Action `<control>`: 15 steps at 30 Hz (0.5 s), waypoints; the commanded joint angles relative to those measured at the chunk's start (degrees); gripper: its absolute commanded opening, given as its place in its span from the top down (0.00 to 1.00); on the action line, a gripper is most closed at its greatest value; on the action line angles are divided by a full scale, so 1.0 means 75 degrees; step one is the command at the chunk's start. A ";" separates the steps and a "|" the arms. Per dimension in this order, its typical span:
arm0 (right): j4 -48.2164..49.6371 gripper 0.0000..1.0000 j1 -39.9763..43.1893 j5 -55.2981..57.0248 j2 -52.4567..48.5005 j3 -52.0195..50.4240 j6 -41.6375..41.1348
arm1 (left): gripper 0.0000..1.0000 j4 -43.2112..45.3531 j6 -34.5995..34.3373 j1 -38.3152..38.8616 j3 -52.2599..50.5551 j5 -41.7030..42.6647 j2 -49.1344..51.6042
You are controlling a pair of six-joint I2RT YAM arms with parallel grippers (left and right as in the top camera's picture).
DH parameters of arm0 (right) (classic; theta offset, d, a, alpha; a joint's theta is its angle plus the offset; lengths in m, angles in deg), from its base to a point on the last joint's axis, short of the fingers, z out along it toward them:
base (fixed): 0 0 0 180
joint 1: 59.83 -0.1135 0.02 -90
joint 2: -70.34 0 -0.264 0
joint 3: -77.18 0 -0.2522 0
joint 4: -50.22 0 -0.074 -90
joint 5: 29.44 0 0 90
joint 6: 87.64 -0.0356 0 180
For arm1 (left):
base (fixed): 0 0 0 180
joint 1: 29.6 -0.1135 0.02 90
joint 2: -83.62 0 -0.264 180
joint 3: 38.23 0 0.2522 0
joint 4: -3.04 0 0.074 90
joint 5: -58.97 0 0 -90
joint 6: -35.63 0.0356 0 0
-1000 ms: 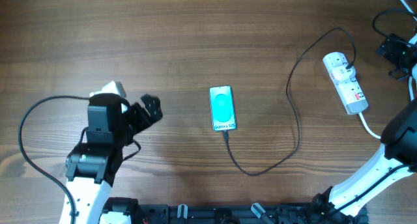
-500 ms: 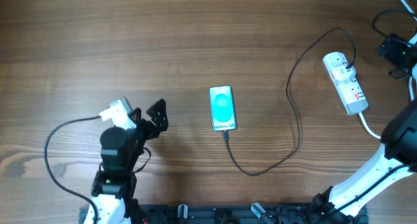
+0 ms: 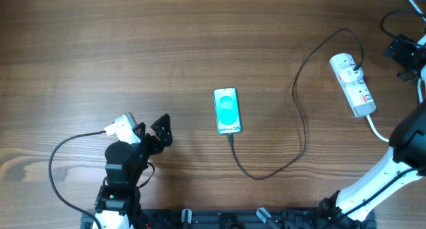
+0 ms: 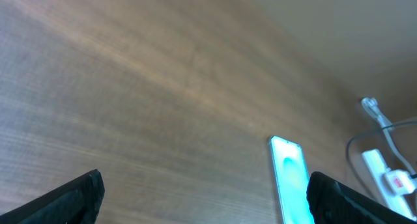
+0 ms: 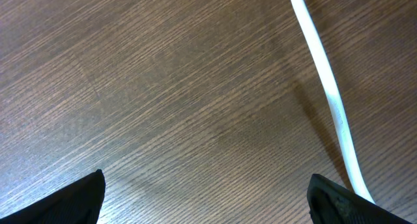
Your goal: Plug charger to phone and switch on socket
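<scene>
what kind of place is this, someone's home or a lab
Probably a robot test bench in a lab rather than a home: two robot arms work at a wood-grain table, with a phone, a charger cable and a power strip laid out.

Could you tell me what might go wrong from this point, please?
1. The charger cable loops loosely between the phone and power strip; an arm crossing could snag it and tug its end away from the phone.
2. The open right end effector sits near the strip's white cord; catching it could drag the strip.
</scene>
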 commanded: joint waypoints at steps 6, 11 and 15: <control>0.0032 0.00 -0.0061 0.0050 0.0201 0.0044 -0.0026 | 0.00 -0.1614 -0.0015 -0.0035 -0.0070 -0.0259 -0.0673; 0.0032 0.00 -0.0061 0.0047 0.0201 0.0044 -0.0026 | 0.00 -0.2288 -0.0015 -0.0032 -0.0070 -0.0312 -0.1527; 0.0035 0.00 -0.0061 0.0047 0.0201 0.0044 -0.0029 | 0.00 -0.2340 0.0012 -0.0026 -0.0070 -0.0312 -0.2130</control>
